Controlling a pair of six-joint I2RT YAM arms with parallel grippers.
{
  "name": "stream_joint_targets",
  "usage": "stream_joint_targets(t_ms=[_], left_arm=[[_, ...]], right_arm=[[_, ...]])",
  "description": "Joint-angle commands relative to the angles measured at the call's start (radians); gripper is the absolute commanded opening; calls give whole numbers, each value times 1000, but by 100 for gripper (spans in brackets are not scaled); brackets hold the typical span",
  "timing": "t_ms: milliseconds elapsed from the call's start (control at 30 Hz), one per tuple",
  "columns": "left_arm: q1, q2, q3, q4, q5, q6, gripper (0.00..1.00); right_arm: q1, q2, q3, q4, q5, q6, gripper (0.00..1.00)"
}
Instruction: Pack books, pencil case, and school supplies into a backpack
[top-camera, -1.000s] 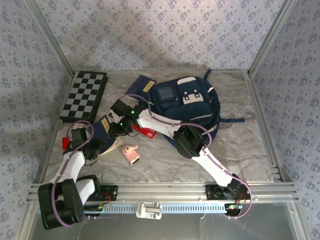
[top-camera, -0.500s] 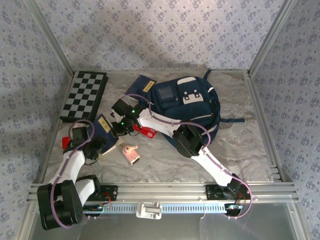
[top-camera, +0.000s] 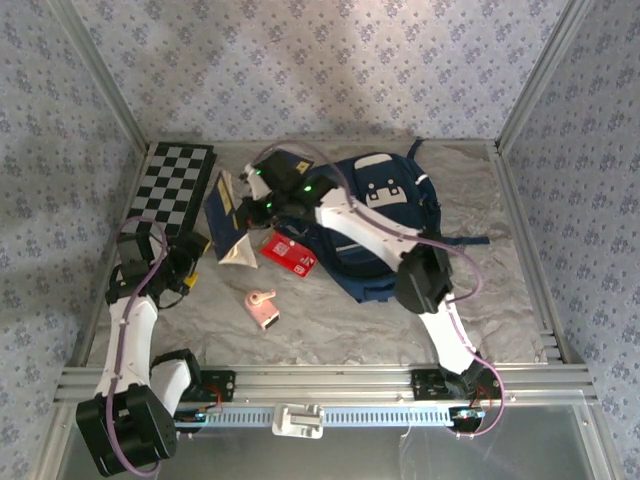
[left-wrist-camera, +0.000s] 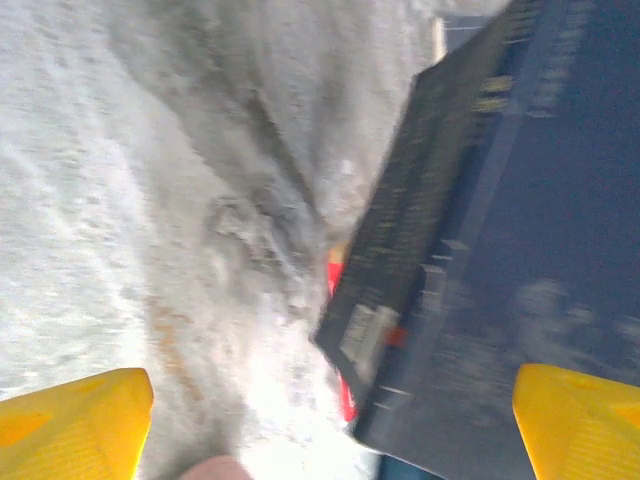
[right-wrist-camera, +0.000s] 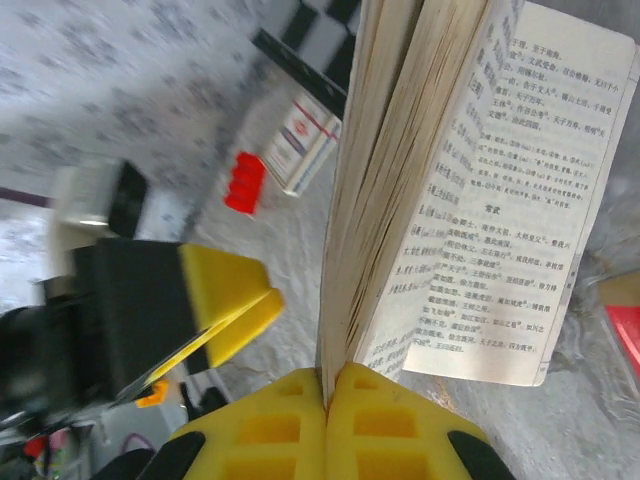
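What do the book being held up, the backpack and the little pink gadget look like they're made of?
The book: matte paper, a fanned block of thin printed pages; the cover is probably thin card. The backpack: woven fabric by the look of it, dull and soft, with piping and loose straps. The pink gadget: likely moulded plastic, smooth and rigid-looking, though too small to be sure.

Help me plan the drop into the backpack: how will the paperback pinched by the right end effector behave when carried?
Probably floppy: the book is clamped by the right end effector at one edge, and its pages fan apart. Likely light, since a thin pinch holds it. It may splay and catch entering the backpack.
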Motion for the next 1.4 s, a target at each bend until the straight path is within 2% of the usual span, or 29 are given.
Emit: stream_joint_targets(t_ms=[0, 167, 267, 533, 833, 967, 1333, 1367], left_arm=[[-4, 17, 30, 127, 133, -102, 95], [-99, 76, 67, 324, 159, -198, 98], [-177, 111, 53, 539, 150, -295, 97], [-358, 221, 132, 681, 64, -313, 92], [-470, 284, 142, 878, 48, -408, 80], [-497, 277, 156, 924, 47, -428, 64], [-548, 268, 197, 913, 39, -413, 19], [-553, 269, 200, 915, 38, -413, 14]], right_arm=[[-31, -121, -75, 110, -54, 17, 0], [-87, -237, -182, 150, -113, 41, 0], [-116, -296, -247, 170, -148, 46, 0], [-179, -424, -405, 253, -224, 103, 0], [-226, -495, -555, 367, -285, 177, 0], [-252, -509, -642, 443, -301, 218, 0], [-283, -535, -694, 362, -274, 165, 0], [-284, -544, -699, 344, -264, 156, 6]])
